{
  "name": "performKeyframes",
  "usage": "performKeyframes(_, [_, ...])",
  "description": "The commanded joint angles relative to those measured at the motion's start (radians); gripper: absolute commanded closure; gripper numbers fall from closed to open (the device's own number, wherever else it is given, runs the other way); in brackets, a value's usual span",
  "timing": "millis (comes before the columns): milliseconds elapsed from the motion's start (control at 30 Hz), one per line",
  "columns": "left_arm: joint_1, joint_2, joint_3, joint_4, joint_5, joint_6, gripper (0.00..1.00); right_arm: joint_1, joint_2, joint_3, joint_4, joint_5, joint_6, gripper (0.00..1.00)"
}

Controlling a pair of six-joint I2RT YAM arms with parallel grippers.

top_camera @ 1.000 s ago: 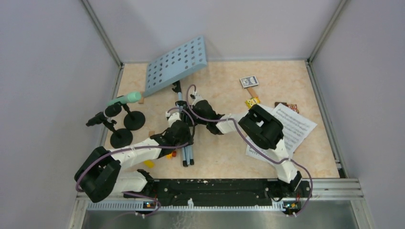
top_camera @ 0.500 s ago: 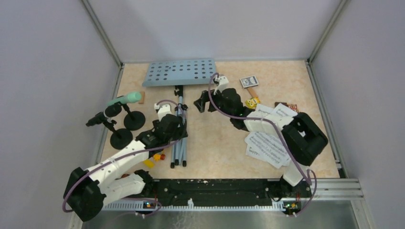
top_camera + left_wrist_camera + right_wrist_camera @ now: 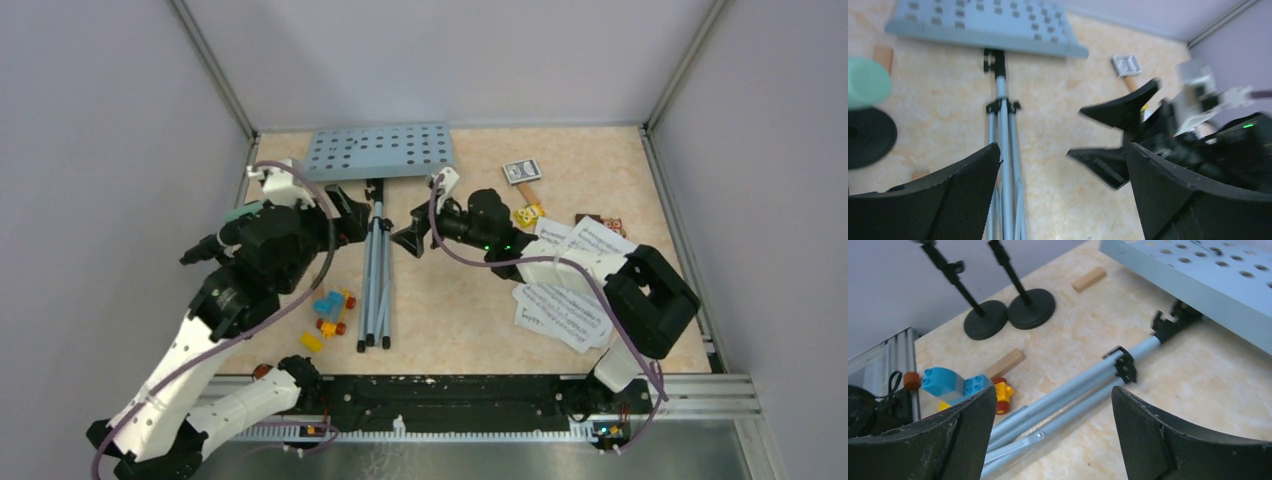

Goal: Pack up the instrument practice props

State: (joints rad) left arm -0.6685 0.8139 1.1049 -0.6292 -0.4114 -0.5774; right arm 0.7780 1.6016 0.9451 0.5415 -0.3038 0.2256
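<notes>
The pale-blue music desk [image 3: 380, 152] lies flat at the back, its silver tripod pole [image 3: 375, 270] stretched toward me. My left gripper [image 3: 348, 215] is open and empty, raised just left of the pole's top; its wrist view shows the desk [image 3: 983, 22] and pole [image 3: 1003, 150]. My right gripper [image 3: 412, 235] is open and empty just right of the pole [image 3: 1073, 390]. Sheet-music pages [image 3: 565, 305] lie at the right. The mint microphone [image 3: 865, 82] and the black microphone [image 3: 200, 250] are at the left, above two round mic-holder bases [image 3: 985, 320], [image 3: 1032, 308].
Toy bricks [image 3: 330, 310] and a yellow brick [image 3: 311, 342] lie left of the pole's feet. Tan blocks [image 3: 1005, 362], [image 3: 1089, 279] lie near the holders. A small patterned box [image 3: 521, 170] and small toys [image 3: 528, 214] sit at the back right. Walls enclose three sides.
The music desk went from tilted to flat along the back. My left arm let go of the pole and rose up and left. My right gripper drew back to the pole's right.
</notes>
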Motion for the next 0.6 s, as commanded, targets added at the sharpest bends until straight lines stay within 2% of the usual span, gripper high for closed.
performKeyframes(0, [0.002, -0.023, 0.199, -0.114, -0.009, 0.103, 0.01, 0.100, 0.096, 0.127, 0.117, -0.097, -0.075, 0.17])
performKeyframes(233, [0.003, -0.032, 0.425, -0.230, -0.044, 0.132, 0.01, 0.212, 0.381, 0.335, 0.369, 0.022, -0.017, 0.17])
performKeyframes(467, [0.002, -0.058, 0.460, -0.232, -0.033, 0.137, 0.01, 0.276, 0.674, 0.601, 0.597, 0.155, 0.103, 0.17])
performKeyframes(567, [0.001, -0.058, 0.450, -0.228, -0.018, 0.140, 0.01, 0.305, 0.797, 0.743, 0.591, 0.183, 0.098, 0.17])
